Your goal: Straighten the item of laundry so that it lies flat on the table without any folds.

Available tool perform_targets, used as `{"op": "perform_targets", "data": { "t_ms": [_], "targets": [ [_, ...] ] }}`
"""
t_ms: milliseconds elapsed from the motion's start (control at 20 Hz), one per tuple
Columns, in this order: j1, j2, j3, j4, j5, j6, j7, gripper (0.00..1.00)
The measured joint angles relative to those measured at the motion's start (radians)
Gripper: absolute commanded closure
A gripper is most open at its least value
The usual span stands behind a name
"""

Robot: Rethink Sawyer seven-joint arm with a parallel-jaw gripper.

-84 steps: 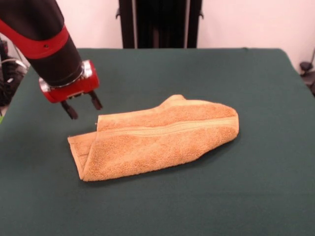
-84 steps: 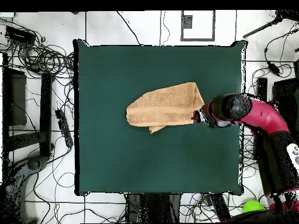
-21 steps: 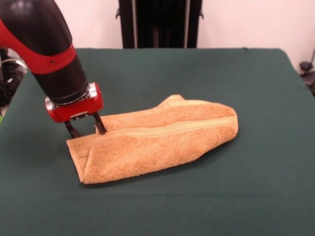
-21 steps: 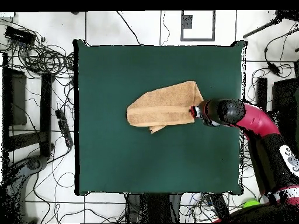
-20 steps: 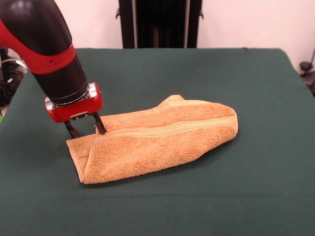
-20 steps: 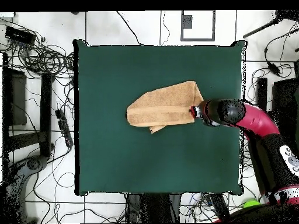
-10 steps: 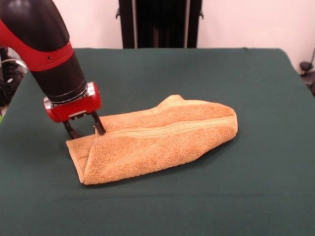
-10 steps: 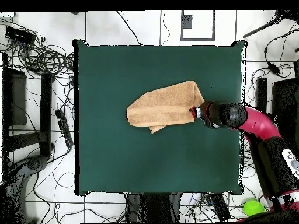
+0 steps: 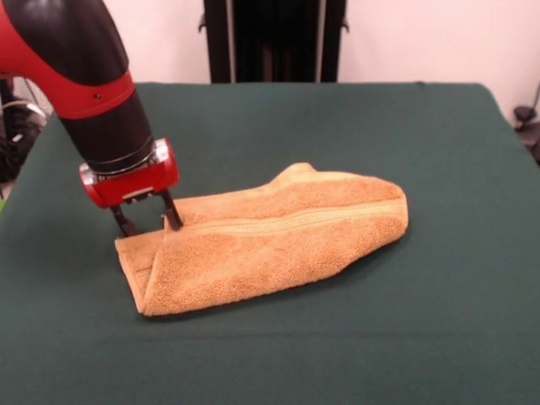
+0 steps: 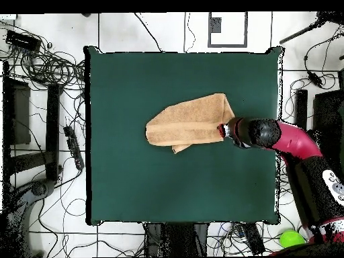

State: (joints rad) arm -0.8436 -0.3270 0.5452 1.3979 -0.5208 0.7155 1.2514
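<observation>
Near the middle of the large dark green cloth-covered surface [image 9: 439, 211] [image 10: 134, 188] lies the small tan-orange terry towel [image 9: 270, 236] [image 10: 190, 120], folded over on itself lengthwise, one woven band running along its upper layer. At one short end, the red and black arm's end effector [image 9: 147, 217] [image 10: 222, 130] is lowered to the towel's corner, its two dark fingers [image 9: 171, 211] spread apart, one at the folded upper layer's corner, the other just outside the lower layer's edge. Nothing is gripped.
</observation>
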Motion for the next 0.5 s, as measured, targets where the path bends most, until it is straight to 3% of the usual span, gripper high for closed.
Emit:
{"op": "perform_targets", "data": {
  "t_ms": [500],
  "targets": [
    [0.085, -0.058, -0.043, -0.002, 0.035, -0.037, 0.001, 0.00]
  ]
}}
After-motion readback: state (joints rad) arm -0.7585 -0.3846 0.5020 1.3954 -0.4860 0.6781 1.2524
